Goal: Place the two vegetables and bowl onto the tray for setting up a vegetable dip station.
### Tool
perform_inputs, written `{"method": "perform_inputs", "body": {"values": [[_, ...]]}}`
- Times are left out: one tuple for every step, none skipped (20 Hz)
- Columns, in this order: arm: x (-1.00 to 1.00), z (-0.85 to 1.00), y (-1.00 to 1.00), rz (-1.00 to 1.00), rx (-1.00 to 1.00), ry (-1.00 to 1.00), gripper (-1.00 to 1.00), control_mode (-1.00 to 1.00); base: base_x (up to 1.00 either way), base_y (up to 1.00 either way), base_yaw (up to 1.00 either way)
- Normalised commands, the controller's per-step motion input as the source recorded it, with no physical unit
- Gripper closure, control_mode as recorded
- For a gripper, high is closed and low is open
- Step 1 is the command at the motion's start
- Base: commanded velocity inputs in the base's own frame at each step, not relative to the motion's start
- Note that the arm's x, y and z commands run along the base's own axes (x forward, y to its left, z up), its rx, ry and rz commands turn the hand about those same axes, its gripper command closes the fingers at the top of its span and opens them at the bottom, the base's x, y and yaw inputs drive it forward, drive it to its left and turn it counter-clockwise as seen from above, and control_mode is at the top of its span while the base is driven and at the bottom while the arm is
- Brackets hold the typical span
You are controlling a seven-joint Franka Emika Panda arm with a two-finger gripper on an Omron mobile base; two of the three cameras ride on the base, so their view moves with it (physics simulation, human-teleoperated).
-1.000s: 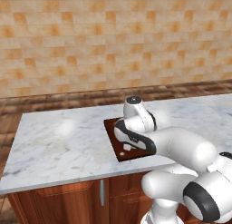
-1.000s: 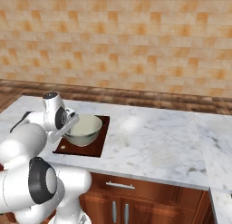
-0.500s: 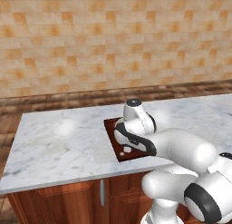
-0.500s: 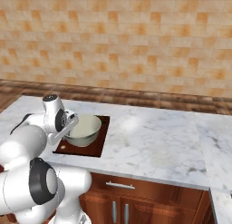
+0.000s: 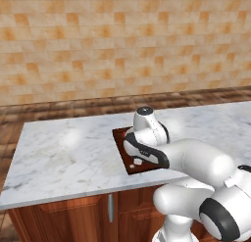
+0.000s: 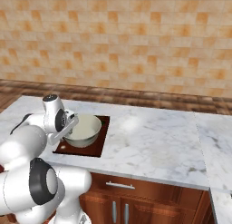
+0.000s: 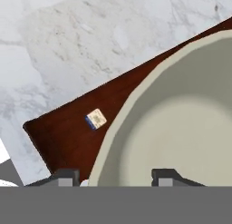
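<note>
Bowl [image 6: 83,130] sits on tray [image 6: 97,148]; hand [image 7: 113,175] straddles bowl rim, grip cannot tell.

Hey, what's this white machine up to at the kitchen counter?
A white robot arm is working over a flat dark reddish-brown rectangular tray that lies on the marble counter. A round, shallow, pale grey-green bowl sits over the tray, and the arm's tool is at the bowl's rim, one fingertip on each side of it. Whether it is gripping the rim or has let go is hard to tell. A small pale label shows on the tray beside the bowl.
</note>
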Motion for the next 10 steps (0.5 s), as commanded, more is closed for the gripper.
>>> {"method": "perform_inputs", "body": {"values": [[0.00, 0.00, 0.00, 0.00, 0.00, 0.00, -1.00, -1.00, 0.00, 0.00, 0.00], [0.00, 0.00, 0.00, 0.00, 0.00, 0.00, -1.00, -1.00, 0.00, 0.00, 0.00], [0.00, 0.16, 0.00, 0.00, 0.00, 0.00, -1.00, -1.00, 0.00, 0.00, 0.00], [-0.11, 0.28, 0.00, 0.00, 0.00, 0.00, -1.00, -1.00, 0.00, 0.00, 0.00], [-0.39, 0.37, -0.08, 0.00, 0.00, 0.00, -1.00, -1.00, 0.00, 0.00, 0.00], [-0.53, 0.35, -0.05, 0.00, 0.00, 0.00, -1.00, -1.00, 0.00, 0.00, 0.00], [-0.46, 0.39, 0.00, 0.00, 0.00, 0.00, -1.00, -1.00, 0.00, 0.00, 0.00], [-0.48, 0.43, 0.00, 0.00, 0.00, 0.00, -1.00, -1.00, 0.00, 0.00, 0.00], [-0.46, 0.49, 0.00, 0.00, 0.00, 0.00, -1.00, -1.00, 0.00, 0.00, 0.00], [-0.46, 0.51, -0.02, 0.00, 0.00, 0.00, -1.00, -1.00, 0.00, 0.00, 0.00]]}}
